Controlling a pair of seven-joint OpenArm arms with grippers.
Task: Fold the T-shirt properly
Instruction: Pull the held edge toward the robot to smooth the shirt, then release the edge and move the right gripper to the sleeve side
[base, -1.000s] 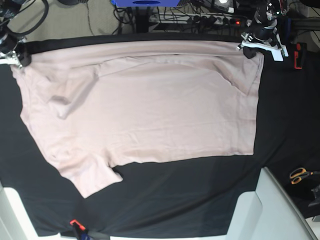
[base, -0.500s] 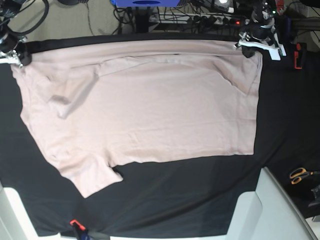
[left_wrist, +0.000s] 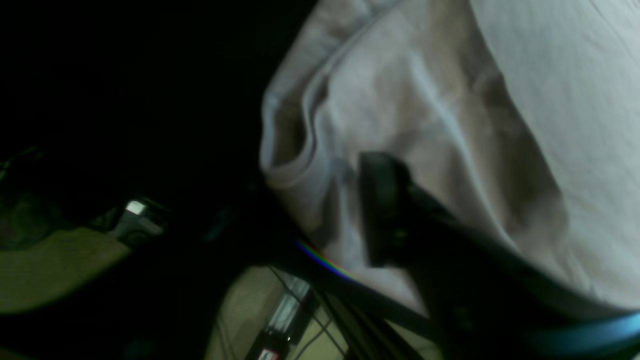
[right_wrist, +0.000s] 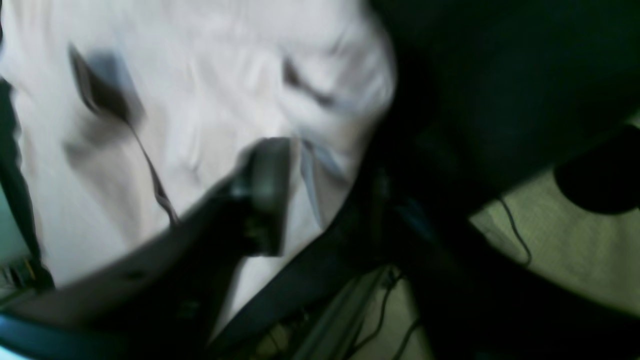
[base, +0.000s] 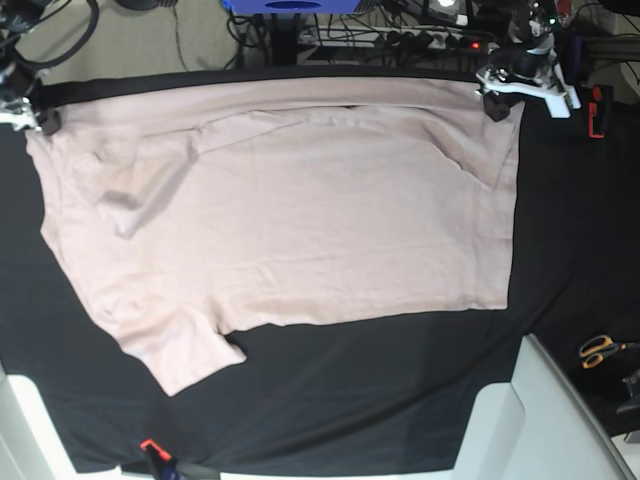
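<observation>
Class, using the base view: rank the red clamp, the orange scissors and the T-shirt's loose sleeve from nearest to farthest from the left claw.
From the left claw:
1. Red clamp, just beside it at the table's far edge.
2. Orange scissors, same side, near edge.
3. Loose sleeve of the T-shirt, across the table.

**One camera overhead, two riding close on the wrists**

The base camera is looking down on the whole T-shirt (base: 280, 220) from well above. Each wrist camera is peering past its own dark finger, very near the fabric, blurred. All three are sharing the shirt's far corners.
</observation>
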